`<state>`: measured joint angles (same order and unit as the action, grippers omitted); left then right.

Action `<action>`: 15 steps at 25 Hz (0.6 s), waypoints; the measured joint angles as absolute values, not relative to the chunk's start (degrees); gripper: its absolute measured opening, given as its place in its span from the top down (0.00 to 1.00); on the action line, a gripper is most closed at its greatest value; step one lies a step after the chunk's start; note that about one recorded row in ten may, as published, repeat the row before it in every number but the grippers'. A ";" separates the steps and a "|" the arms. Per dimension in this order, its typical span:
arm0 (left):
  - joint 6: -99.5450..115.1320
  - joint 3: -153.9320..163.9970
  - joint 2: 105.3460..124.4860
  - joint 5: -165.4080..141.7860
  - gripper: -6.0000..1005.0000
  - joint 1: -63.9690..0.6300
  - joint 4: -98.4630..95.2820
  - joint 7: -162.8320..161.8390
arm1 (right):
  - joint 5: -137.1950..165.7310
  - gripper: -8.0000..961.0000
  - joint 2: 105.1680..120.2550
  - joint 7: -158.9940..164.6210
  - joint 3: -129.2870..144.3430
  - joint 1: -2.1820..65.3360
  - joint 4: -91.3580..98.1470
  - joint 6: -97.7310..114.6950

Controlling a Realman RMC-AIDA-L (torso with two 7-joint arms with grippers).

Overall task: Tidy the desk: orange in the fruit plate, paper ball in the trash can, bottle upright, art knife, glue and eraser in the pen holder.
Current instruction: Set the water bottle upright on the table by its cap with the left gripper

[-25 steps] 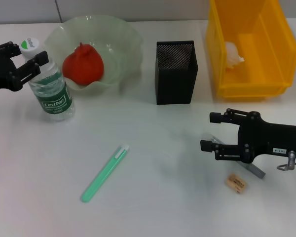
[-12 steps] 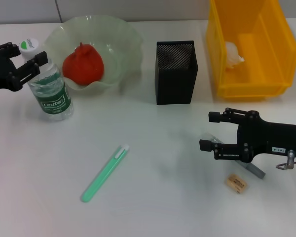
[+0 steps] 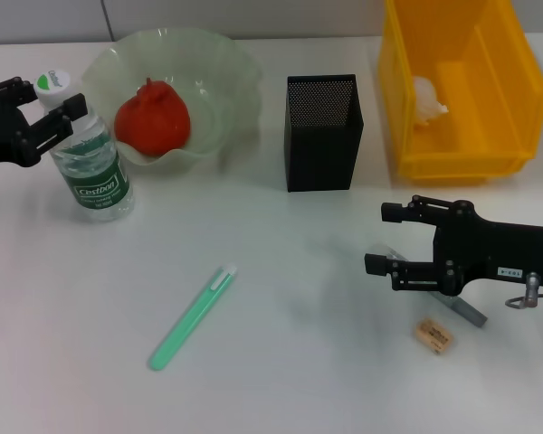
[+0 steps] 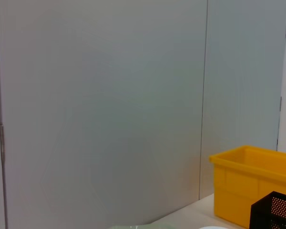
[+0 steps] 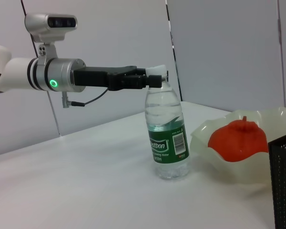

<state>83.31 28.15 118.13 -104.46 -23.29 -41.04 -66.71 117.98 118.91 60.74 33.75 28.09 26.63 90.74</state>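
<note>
The bottle (image 3: 92,163) stands upright at the left, beside the fruit plate (image 3: 222,72). My left gripper (image 3: 51,96) is shut on its white cap, as the right wrist view also shows (image 5: 155,78). The orange (image 3: 152,117) lies in the fruit plate. A paper ball (image 3: 427,98) rests inside the yellow trash can (image 3: 462,163). My right gripper (image 3: 382,239) hangs open, low over one end of the grey art knife (image 3: 469,312). The tan eraser (image 3: 433,335) lies just in front of it. The green glue stick (image 3: 193,316) lies on the table, front left of centre. The black mesh pen holder (image 3: 321,136) stands mid-table.
The pen holder stands between the fruit plate and the trash can, behind my right gripper. White table (image 3: 281,380) stretches between the glue stick and the eraser. A grey wall runs along the far edge.
The bottle's cap held still with my left gripper. My right gripper held still over the art knife.
</note>
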 joint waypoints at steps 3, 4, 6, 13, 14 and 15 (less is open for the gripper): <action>83.28 28.17 118.19 -104.41 0.46 -23.29 -40.97 -66.71 | 117.95 0.15 118.91 60.74 33.75 28.12 26.63 90.74; 83.27 28.11 118.20 -104.35 0.46 -23.30 -40.96 -66.71 | 117.95 0.15 118.91 60.74 33.75 28.12 26.63 90.75; 83.27 28.07 118.21 -104.32 0.45 -23.29 -40.96 -66.70 | 117.93 0.15 118.91 60.74 33.75 28.13 26.63 90.76; 83.25 28.02 118.21 -104.32 0.35 -23.15 -40.96 -66.71 | 117.89 0.15 118.91 60.74 33.75 28.12 26.63 90.80; 83.29 28.00 118.21 -104.32 0.31 -23.14 -40.96 -66.71 | 117.87 0.15 118.91 60.74 33.75 28.12 26.63 90.80; 83.41 27.98 118.21 -104.31 0.28 -23.13 -40.96 -66.71 | 117.85 0.15 118.91 60.75 33.75 28.12 26.63 90.80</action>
<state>83.41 27.98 118.21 -104.31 -23.13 -40.96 -66.71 117.85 118.91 60.75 33.75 28.12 26.63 90.80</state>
